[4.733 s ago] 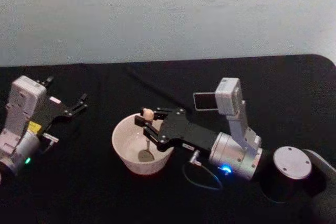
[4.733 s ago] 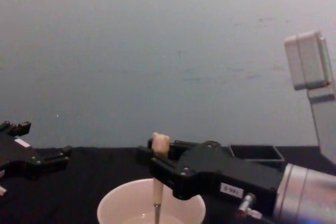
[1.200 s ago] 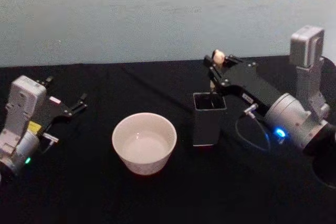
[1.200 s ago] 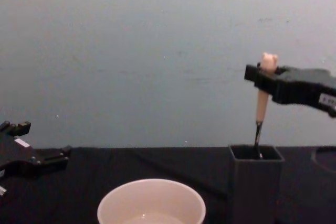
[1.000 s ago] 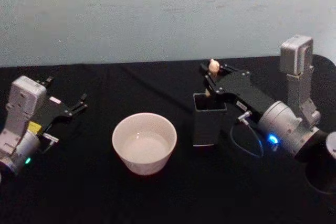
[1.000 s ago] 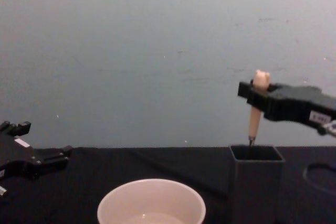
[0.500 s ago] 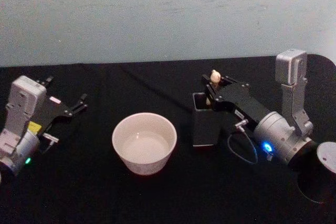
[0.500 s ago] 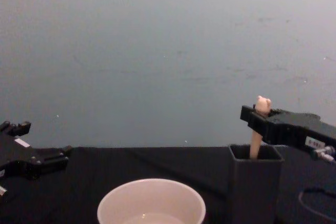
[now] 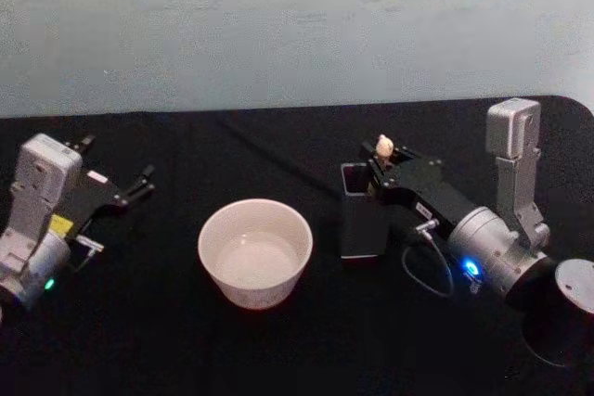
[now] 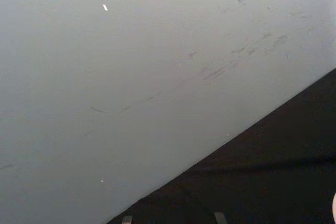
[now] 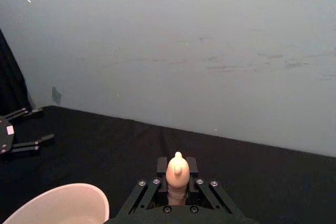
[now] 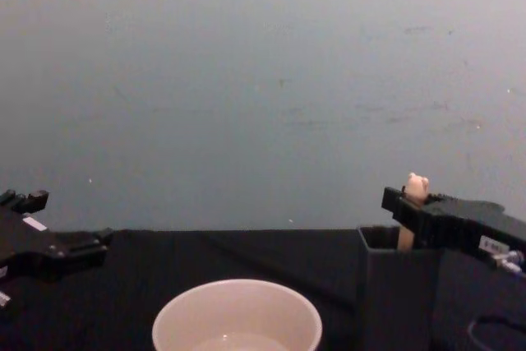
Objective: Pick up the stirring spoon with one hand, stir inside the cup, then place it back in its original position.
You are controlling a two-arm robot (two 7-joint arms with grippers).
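While the right tool (image 9: 379,168) is clenched on the stirring spoon (image 9: 382,146), release is deferred until it bottoms upright in the dark grey holder (image 9: 360,220); the left tool (image 9: 139,181), spread, is parked.

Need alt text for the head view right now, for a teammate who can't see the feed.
The right gripper holds the stirring spoon upright in the dark holder, only its bear-head top showing. The cream cup sits to the holder's left on the black table; the left gripper rests open at far left.

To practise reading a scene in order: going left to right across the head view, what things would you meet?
Parked left gripper → wide round cream-white cup → tall dark grey square holder → right gripper clamping the bear-topped stirring spoon.
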